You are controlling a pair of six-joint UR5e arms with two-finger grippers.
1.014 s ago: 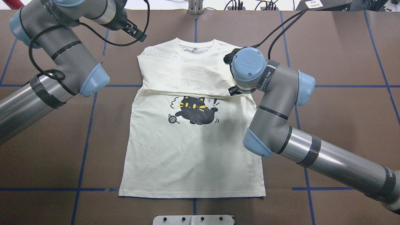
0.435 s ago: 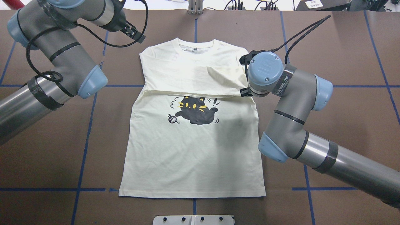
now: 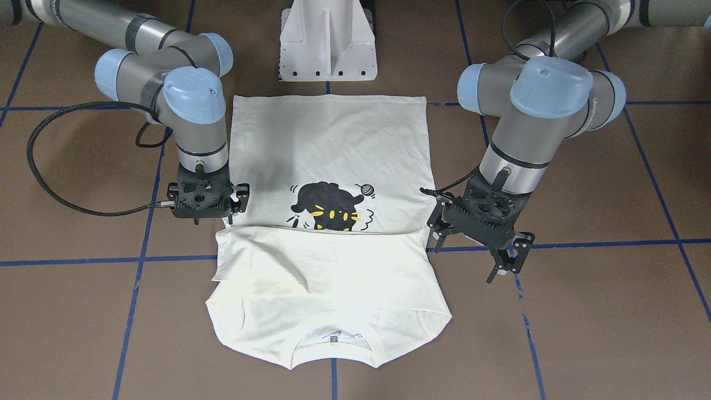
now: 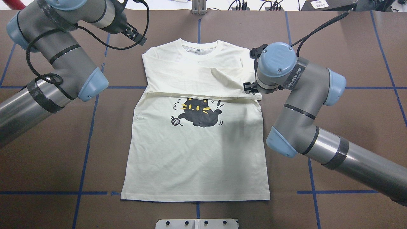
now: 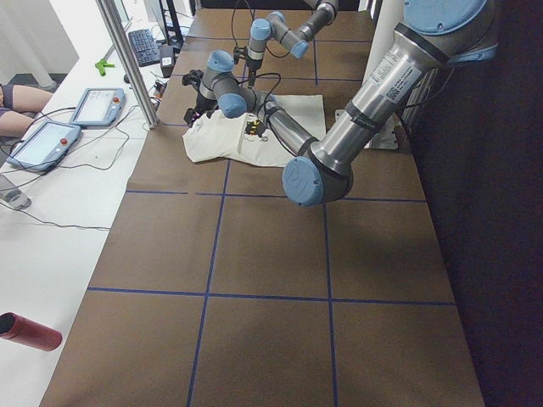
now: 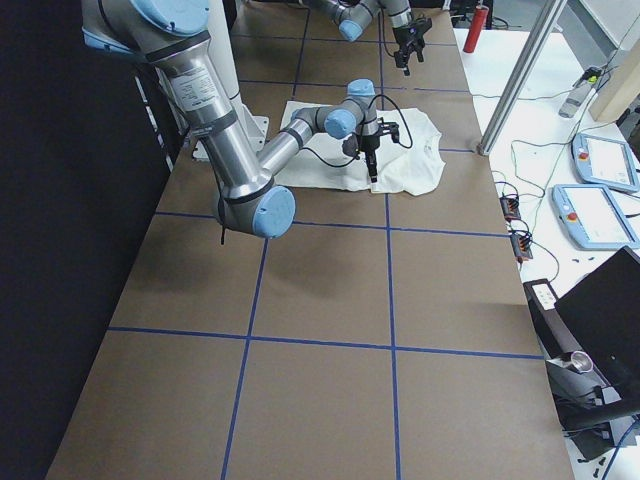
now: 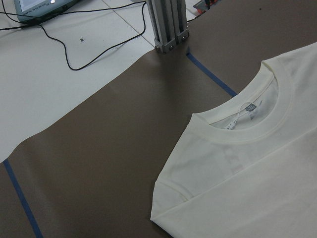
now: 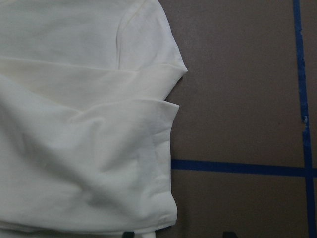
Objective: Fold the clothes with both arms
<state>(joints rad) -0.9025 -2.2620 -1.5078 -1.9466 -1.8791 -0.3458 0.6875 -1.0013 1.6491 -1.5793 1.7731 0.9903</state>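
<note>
**Q:** Where was the garment located?

**A:** The cream-white shirt [image 4: 194,152] lay flat, print side up, on the matt brown worktop [image 4: 349,47], which was marked with blue tape lines [image 4: 86,152]. The straight hem faced the robot. The round ribbed collar [image 4: 199,54] lay at the far end.

**Q:** What was its condition?

**A:** The soft, lightly creased cloth was folded in across the chest. This formed a layered band [image 4: 197,79] whose straight lower edge ran just above the black cat print [image 4: 198,114]. The right wrist view showed stitched hems stacked one over another at the side.

**Q:** What was the right gripper's status?

**A:** The right gripper [image 3: 211,221] pointed down at the shirt's side edge, beside the fold line. Its black jaws were apart and held nothing. Contact with the cloth could not be determined.

**Q:** And the left gripper?

**A:** The left gripper [image 3: 469,261] was off the opposite side of the shirt, above bare worktop. Its jaws were spread wide and empty.
</note>
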